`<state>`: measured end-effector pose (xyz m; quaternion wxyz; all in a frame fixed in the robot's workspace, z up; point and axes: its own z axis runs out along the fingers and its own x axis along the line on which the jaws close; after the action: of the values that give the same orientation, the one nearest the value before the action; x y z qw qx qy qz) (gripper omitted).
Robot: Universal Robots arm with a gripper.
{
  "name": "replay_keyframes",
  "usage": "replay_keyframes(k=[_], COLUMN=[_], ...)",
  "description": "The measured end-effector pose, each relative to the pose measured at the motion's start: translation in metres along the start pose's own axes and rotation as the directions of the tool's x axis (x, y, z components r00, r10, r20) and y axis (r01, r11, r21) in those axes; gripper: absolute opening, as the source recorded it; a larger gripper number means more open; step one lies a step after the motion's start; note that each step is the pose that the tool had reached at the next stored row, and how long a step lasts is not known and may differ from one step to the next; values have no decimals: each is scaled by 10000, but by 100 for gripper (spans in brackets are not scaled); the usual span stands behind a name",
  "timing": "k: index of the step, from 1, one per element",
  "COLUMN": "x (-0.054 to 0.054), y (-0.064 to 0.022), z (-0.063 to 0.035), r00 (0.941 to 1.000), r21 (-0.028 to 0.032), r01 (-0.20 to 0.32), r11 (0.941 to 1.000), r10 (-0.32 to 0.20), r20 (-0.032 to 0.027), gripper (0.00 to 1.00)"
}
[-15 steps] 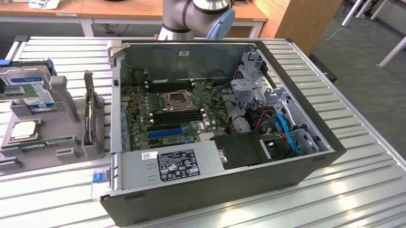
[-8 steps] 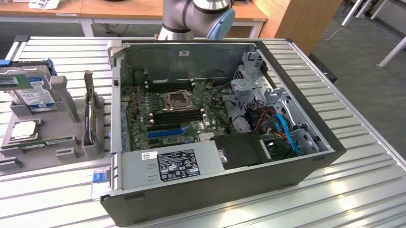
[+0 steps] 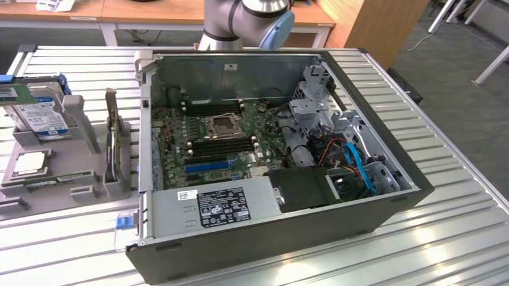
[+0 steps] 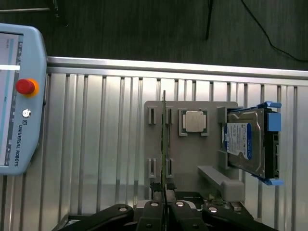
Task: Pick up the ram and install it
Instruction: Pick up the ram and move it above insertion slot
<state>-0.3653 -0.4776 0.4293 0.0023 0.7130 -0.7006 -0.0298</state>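
The ram (image 4: 163, 139) is a thin green stick standing on edge in the slots of a grey fixture (image 4: 190, 159), beside a CPU (image 4: 193, 120). In the exterior view the ram (image 3: 57, 177) sits at the near end of that fixture (image 3: 47, 190), to the exterior view's left of the open computer case (image 3: 278, 238). My gripper (image 4: 164, 192) hangs well above the fixture with its black fingers open and nothing between them, lined up with the ram's edge. The motherboard (image 3: 171, 137) in the case has black memory slots (image 3: 223, 146) on both sides of the CPU socket (image 3: 220, 126).
A hard drive (image 4: 248, 144) in a blue bracket stands in the fixture past the CPU. A tall dark expansion card (image 3: 111, 143) stands upright between fixture and case. A teach pendant (image 4: 19, 96) lies on the slatted metal table (image 4: 96, 144). The arm's base (image 3: 247, 18) rises behind the case.
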Motion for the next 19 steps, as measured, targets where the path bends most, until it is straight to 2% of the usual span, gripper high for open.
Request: replay_keyframes(k=[7,14,17,19], x=[1,2,8,9], y=[-21,-153,-504,-568], z=[-3,-9,-25,-27], r00=[10000,10000,10000,10000], r21=[-3,-2,-6,-6], r01=[1,0,3,5], r11=[10000,10000,10000,10000], r10=[-1,0,-3,-5], r20=[-2,-2,-1,-2], gripper=[12,12,12,12])
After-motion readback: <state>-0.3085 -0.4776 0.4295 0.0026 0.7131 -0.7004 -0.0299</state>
